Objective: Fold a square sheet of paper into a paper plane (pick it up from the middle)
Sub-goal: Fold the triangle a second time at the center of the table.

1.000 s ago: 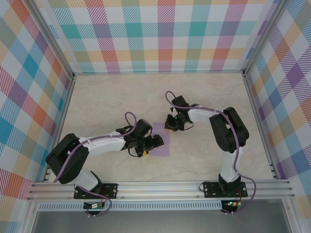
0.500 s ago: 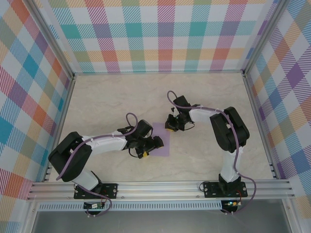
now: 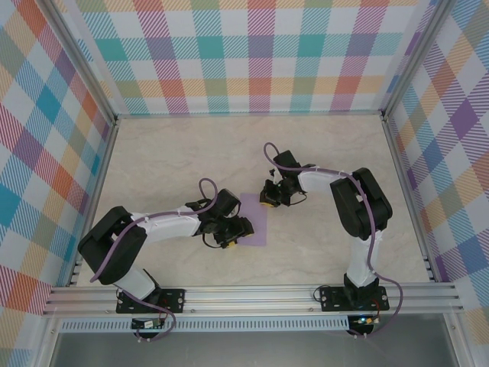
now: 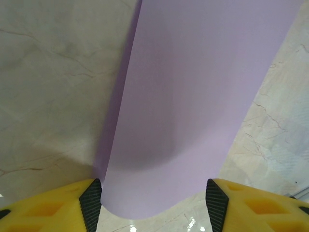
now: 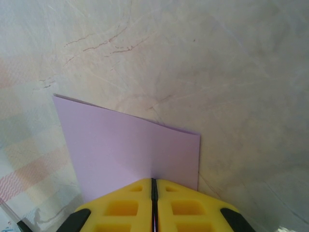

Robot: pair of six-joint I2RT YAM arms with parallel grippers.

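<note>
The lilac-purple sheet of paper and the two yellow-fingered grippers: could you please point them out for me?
lilac-purple sheet of paper [image 4: 188, 96], left wrist view, its bare middle.
yellow-fingered left gripper [image 4: 153, 205], left wrist view, midway between its fingertips.
yellow-fingered right gripper [image 5: 153, 188], right wrist view, seam between its shut fingertips.

Sheet far end cropped; rt claw hides near edge.

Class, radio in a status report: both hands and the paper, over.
Left hand open, astride thin lilac-purple paper sheet. Right hand shut at its far edge. Nothing obstructing.
</note>
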